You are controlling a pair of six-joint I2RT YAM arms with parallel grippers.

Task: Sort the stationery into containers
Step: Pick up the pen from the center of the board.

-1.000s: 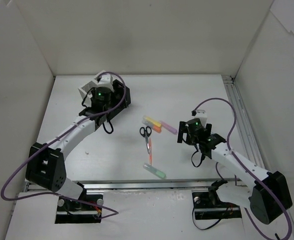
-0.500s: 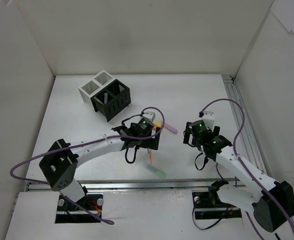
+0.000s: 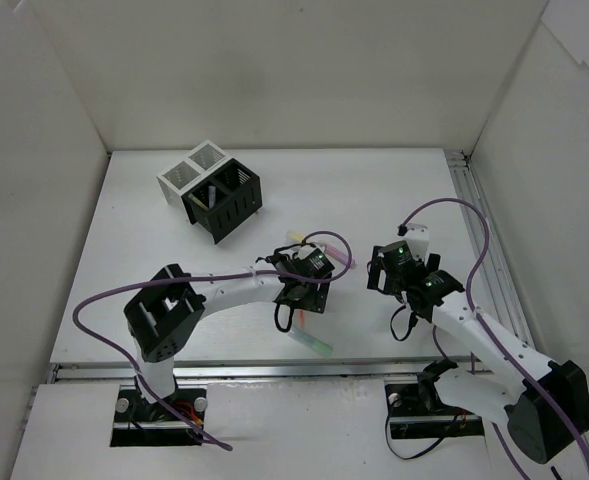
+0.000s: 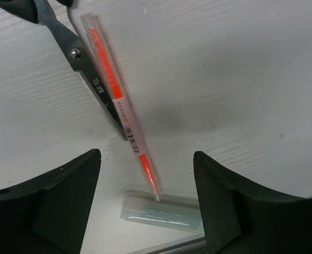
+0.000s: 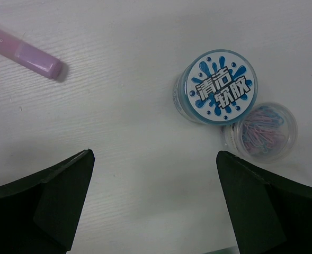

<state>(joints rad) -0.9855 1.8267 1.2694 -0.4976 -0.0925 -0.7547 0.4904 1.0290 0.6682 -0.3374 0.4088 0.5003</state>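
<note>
My left gripper (image 3: 304,300) is open and empty, low over the middle of the table. In the left wrist view its fingers (image 4: 65,201) straddle the tip of a slim orange pen (image 4: 121,106), which touches a green highlighter (image 4: 161,211). The scissors' blade (image 4: 87,69) lies beside the pen. The green highlighter also shows in the top view (image 3: 311,343). A pink highlighter (image 3: 342,258) and a yellow highlighter's end (image 3: 295,237) lie beyond the arm. My right gripper (image 3: 389,275) is open and empty; the pink highlighter (image 5: 26,53) is ahead on its left. The mesh cups (image 3: 214,195) stand at the back left.
In the right wrist view a round tub with a blue printed lid (image 5: 215,87) and a clear tub of paper clips (image 5: 261,129) stand close ahead on the right. White walls enclose the table. A metal rail (image 3: 484,250) runs along the right edge.
My left arm has swung from over the mesh cups to the middle of the table, above the scissors and orange pen. The right gripper has shifted slightly to the right.
</note>
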